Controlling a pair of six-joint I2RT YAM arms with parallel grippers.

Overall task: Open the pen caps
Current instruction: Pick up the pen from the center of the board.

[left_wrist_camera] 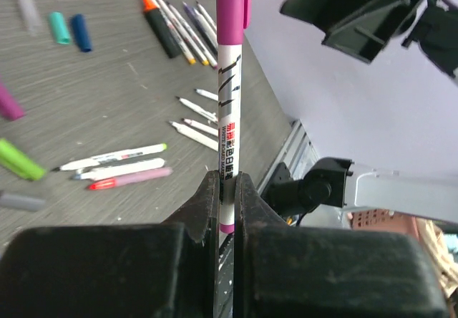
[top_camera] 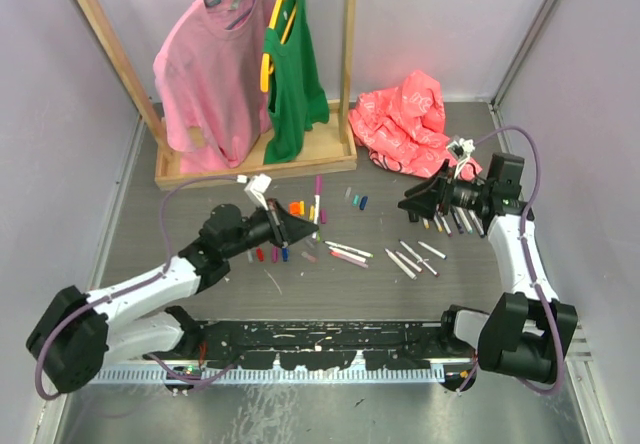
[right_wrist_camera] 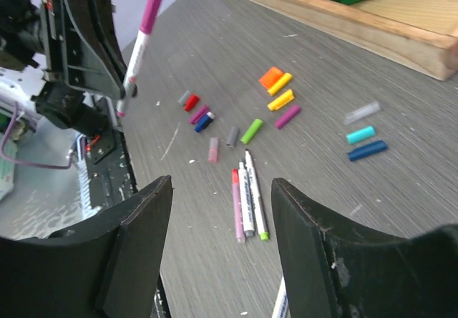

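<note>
The left gripper (left_wrist_camera: 227, 183) is clamped on the lower end of a white-barrelled pen (left_wrist_camera: 230, 89), with its magenta cap (left_wrist_camera: 230, 3) on the upper end. To the right, the right gripper (right_wrist_camera: 222, 189) has its jaws wide with nothing between them. Loose caps (right_wrist_camera: 280, 92) lie on the table (top_camera: 380, 294) between the two.

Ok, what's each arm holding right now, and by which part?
Left fingers pinch the magenta-capped pen by the barrel's lower end; right fingers are open, holding nothing.

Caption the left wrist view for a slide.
Left tool grips a magenta-capped white pen above scattered pens and loose caps.
</note>
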